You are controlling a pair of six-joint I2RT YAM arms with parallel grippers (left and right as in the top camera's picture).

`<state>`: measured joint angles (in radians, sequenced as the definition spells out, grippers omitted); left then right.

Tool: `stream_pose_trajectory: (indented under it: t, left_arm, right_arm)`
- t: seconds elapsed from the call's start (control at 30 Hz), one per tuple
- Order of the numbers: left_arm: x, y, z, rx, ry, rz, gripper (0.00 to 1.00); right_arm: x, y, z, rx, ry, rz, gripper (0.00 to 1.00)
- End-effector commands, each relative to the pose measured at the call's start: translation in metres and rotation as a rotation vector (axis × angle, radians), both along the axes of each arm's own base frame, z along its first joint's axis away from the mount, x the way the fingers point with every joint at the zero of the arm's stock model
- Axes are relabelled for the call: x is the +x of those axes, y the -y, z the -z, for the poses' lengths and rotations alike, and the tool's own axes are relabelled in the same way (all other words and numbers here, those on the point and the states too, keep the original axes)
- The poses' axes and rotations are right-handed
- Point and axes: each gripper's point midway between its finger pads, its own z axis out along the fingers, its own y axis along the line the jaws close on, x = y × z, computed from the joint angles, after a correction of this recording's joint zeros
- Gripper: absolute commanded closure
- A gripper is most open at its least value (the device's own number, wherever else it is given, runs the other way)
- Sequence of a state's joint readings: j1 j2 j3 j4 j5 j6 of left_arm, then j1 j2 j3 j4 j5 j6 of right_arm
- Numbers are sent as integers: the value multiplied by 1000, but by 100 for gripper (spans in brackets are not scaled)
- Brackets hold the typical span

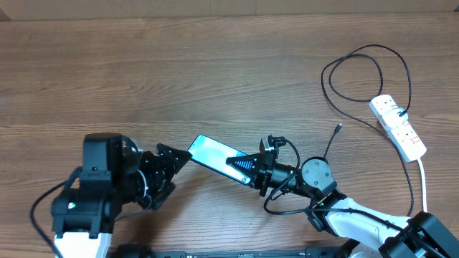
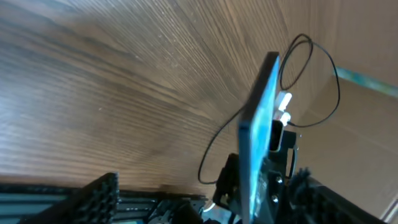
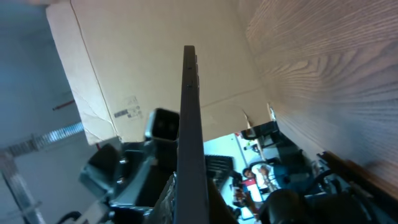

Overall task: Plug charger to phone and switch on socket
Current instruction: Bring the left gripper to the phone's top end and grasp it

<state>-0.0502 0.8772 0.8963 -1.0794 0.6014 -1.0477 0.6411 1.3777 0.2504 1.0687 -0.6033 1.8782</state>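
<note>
Above the desk (image 1: pixel 215 72), right end effector (image 1: pixel 244 166) grips the phone (image 1: pixel 211 152); left end effector (image 1: pixel 179 158) gapes just short of it. Likely a handover: left should close squarely.

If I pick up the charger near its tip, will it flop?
Probably floppy: the charger lies in loose loops, so its connector tip would likely droop. It looks thin, so it may slip when pinched. Its far end seems plugged into the socket, so pulling could drag that.

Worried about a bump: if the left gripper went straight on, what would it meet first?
The phone, held by the right gripper; its free end lies just ahead of the left gripper, though depth is unclear.
</note>
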Motion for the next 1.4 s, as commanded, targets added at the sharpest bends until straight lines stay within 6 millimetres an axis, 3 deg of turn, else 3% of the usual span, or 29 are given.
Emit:
stream_pose_trajectory:
  t: [0.0,0.17,0.4,0.6,0.7,0.8,1.07,1.2,1.37]
  left_arm:
    - [-1,13,11,-81,-39,-9,23]
    - [21,31,0,-125,76,8,25]
    - [22,49,6,-95,56,-32,27]
    - [28,67,-2,-84,123,-38,33]
    - [27,70,3,-61,113,-46,34]
    - [26,74,9,-41,101,-38,43]
    - [38,75,16,-18,101,-65,56]
    - [43,77,22,-9,93,-68,69]
    - [49,85,18,-39,110,-53,77]
  right_arm:
    - [11,2,-11,53,-56,55,96]
    - [15,3,8,5,-145,85,96]
    - [16,2,-2,29,-121,78,96]
    - [9,-2,-5,51,-162,36,96]
    - [3,-6,-17,92,-143,8,96]
    - [-1,-8,-24,113,-116,-8,96]
    - [-4,-9,-24,123,-157,-27,96]
    - [-4,-9,-23,120,-160,-25,96]
    - [-3,-9,-17,102,-184,-19,96]
